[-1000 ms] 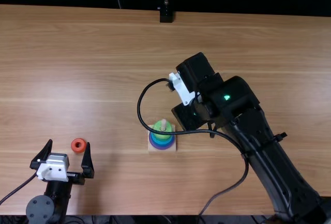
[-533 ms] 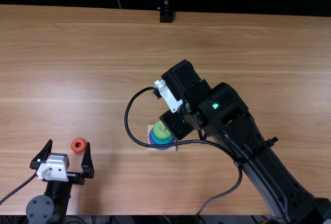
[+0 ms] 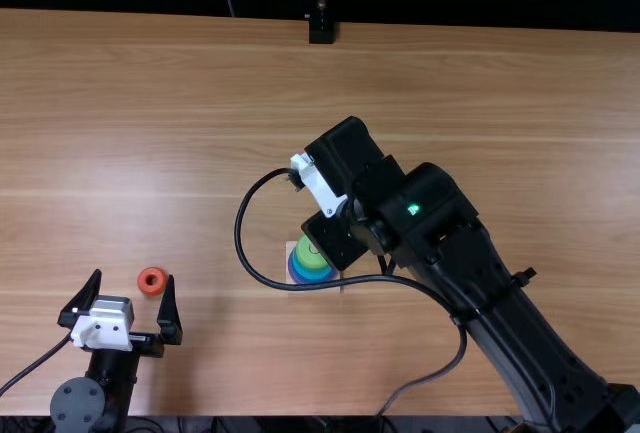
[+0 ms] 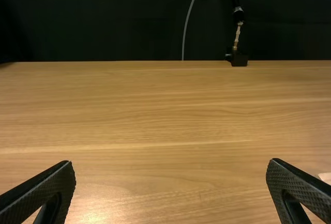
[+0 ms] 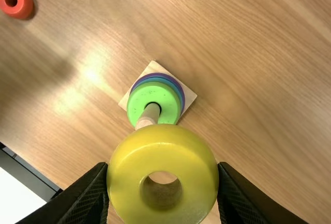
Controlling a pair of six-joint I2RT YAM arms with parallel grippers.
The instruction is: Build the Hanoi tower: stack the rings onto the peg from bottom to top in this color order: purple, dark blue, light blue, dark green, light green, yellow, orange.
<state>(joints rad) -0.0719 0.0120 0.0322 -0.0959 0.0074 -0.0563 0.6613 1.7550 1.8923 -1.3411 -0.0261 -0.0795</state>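
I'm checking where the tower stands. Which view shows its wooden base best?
Right wrist view: three corners of the wooden base show. In the top view, the right arm and cable partly cover it; the left wrist view has a pale corner, possibly the base's.

Robotics lab, 2 black robot arms [image 3: 500,303], wooden table [image 3: 150,103], black backdrop [image 4: 103,22]

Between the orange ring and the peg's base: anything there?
Only bare tabletop between the orange ring and base in the right wrist view; in the top view a black cable loops across that stretch.
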